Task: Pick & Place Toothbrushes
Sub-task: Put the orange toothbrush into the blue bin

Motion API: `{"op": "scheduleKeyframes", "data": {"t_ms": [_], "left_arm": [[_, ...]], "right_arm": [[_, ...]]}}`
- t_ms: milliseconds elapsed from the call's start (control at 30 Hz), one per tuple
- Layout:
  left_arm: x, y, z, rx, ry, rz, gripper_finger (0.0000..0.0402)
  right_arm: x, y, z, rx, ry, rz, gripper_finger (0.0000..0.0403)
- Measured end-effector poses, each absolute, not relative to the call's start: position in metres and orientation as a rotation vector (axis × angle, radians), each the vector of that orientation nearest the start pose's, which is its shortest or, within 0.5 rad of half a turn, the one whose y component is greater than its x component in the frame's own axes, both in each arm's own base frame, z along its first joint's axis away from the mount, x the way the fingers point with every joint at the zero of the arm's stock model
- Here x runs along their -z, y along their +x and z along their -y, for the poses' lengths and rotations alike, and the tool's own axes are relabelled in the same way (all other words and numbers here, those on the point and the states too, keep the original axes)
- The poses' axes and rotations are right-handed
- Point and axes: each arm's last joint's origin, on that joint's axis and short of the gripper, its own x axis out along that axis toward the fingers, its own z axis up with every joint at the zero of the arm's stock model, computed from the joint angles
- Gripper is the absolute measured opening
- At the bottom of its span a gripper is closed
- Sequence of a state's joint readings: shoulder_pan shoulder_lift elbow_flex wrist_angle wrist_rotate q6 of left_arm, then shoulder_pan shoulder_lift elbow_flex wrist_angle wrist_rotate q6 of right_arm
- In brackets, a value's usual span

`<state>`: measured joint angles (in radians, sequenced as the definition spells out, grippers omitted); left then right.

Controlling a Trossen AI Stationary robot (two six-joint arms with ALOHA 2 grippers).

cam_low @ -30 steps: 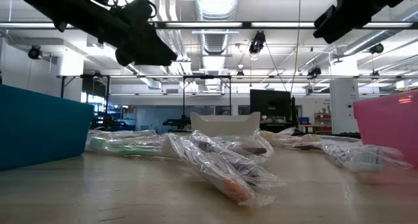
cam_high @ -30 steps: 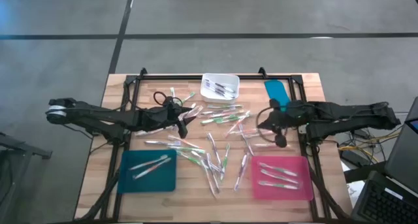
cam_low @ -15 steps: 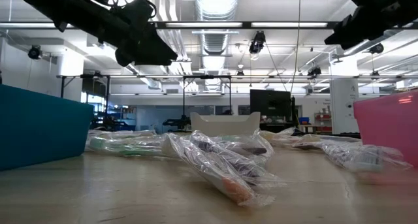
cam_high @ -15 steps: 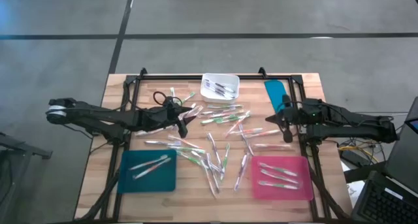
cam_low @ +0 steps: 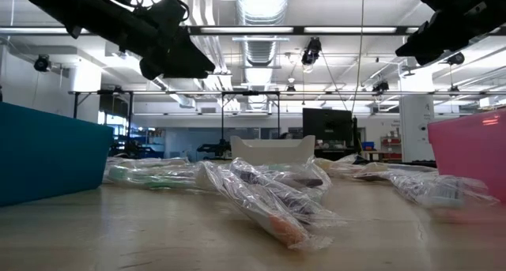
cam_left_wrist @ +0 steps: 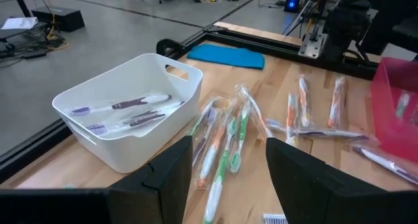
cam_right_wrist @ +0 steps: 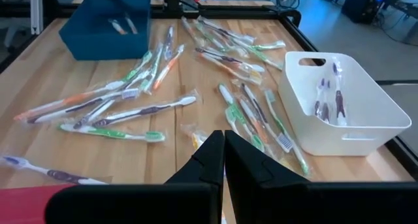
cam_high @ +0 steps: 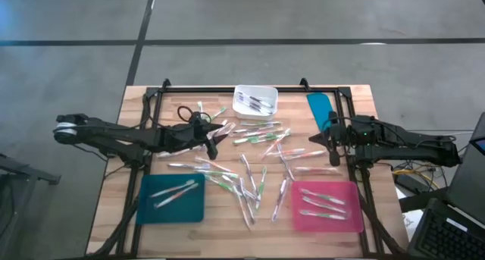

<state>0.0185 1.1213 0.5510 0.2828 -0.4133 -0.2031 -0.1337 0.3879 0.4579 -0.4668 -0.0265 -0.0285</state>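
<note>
- Left gripper (cam_high: 213, 144) hangs above the table's left half, over the edge of the toothbrush scatter; its two fingers (cam_left_wrist: 173, 178) stand well apart and nothing is between them.
- Right gripper (cam_high: 331, 136) is up off the wood on the right side, near the flat teal piece (cam_high: 321, 106) at the back; its fingers (cam_right_wrist: 208, 160) are pressed together and carry nothing.
- Toothbrushes (cam_high: 254, 169), many in clear wrappers with green, pink or orange accents, lie strewn across the middle of the wooden table (cam_high: 356, 99), some crossing one another.
- White bin (cam_high: 255, 100) sits at the back centre with a few purple-tipped brushes inside it.
- Teal tray (cam_high: 171, 197) at the front left holds a couple of pale brushes.
- Pink tray (cam_high: 327, 206) at the front right holds several brushes with green on them.
- From table height, wrapped brushes (cam_low: 269, 193) lie in a low heap in front of the white bin (cam_low: 271, 148), with both arms overhead.
</note>
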Motion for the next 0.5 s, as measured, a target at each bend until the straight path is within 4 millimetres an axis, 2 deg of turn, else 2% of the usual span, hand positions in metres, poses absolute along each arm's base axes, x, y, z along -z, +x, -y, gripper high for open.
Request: {"op": "scheduleKeyframes", "data": {"t_ms": [333, 500], "left_arm": [[-0.234, 0.234, -0.016, -0.450, -0.142, -0.250, 0.0200], [-0.245, 0.238, -0.015, -0.430, -0.128, -0.309, 0.0200]], "right_arm": [[-0.243, 0.104, 0.013, 0.100, 0.004, -0.399, 0.0008], [-0.243, 0.104, 0.013, 0.100, 0.004, -0.399, 0.0008]]}}
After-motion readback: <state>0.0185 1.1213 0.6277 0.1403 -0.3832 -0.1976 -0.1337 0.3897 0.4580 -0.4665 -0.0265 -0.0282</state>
